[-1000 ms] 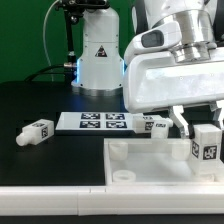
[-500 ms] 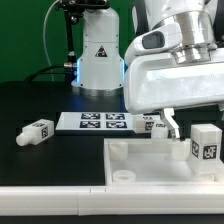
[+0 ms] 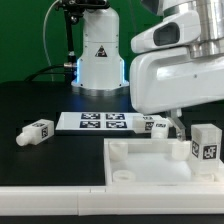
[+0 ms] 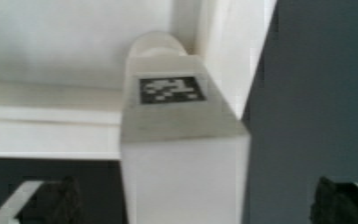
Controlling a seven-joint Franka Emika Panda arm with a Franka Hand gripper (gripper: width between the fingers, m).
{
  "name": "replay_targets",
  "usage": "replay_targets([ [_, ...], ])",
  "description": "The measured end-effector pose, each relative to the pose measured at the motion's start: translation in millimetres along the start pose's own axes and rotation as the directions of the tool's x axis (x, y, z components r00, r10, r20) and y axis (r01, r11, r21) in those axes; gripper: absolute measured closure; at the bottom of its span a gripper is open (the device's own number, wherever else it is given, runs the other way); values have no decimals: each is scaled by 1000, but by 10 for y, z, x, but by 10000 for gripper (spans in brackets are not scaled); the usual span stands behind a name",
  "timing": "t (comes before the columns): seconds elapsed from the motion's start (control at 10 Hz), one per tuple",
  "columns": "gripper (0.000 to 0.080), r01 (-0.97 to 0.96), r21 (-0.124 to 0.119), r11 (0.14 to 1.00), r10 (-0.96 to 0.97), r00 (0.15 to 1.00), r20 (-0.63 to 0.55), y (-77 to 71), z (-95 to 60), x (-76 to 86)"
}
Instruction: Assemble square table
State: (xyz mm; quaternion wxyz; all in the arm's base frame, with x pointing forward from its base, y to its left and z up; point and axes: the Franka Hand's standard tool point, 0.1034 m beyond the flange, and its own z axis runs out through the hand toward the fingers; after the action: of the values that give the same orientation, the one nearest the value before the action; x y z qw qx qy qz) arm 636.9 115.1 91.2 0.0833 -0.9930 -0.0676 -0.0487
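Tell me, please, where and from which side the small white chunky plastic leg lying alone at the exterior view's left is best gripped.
Probably from straight above, pinching the small white chunky plastic leg across its thicker tagged block: it lies on its side, apart from the flat white marker board, so both flat flanks are exposed.

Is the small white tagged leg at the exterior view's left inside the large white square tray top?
No, that leg lies on the black table, well apart from the tray top.
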Motion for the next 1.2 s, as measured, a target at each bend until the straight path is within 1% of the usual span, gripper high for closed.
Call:
replay_targets([
  [0.1, 151, 7, 5, 1000, -8, 999, 45, 1, 21, -10],
  [0.3, 151, -17, 13, 1000, 15, 992, 123, 42, 76, -89],
  [0.4, 265, -34, 9, 999, 33, 994, 106, 37, 67, -53],
  [0.5, 401, -30, 10, 999, 29, 994, 108, 38, 74, -59],
  [0.6, 401, -88, 6, 996, 87, 990, 107, 40, 72, -58],
  [0.7, 501, -174, -5, 985, 173, 979, 108, 54, 73, -59],
  [0.8, 501, -229, -11, 973, 229, 968, 107, 58, 73, -60],
  [0.9, 511, -291, -12, 957, 291, 952, 100, 100, 82, -70],
  [1.0, 511, -381, -12, 925, 381, 922, 67, 195, 72, -78],
  [1.1, 511, -466, -13, 885, 466, 884, 30, 186, 71, -91],
  [1.2, 512, -590, -19, 807, 591, 806, 23, 157, 71, -112],
])
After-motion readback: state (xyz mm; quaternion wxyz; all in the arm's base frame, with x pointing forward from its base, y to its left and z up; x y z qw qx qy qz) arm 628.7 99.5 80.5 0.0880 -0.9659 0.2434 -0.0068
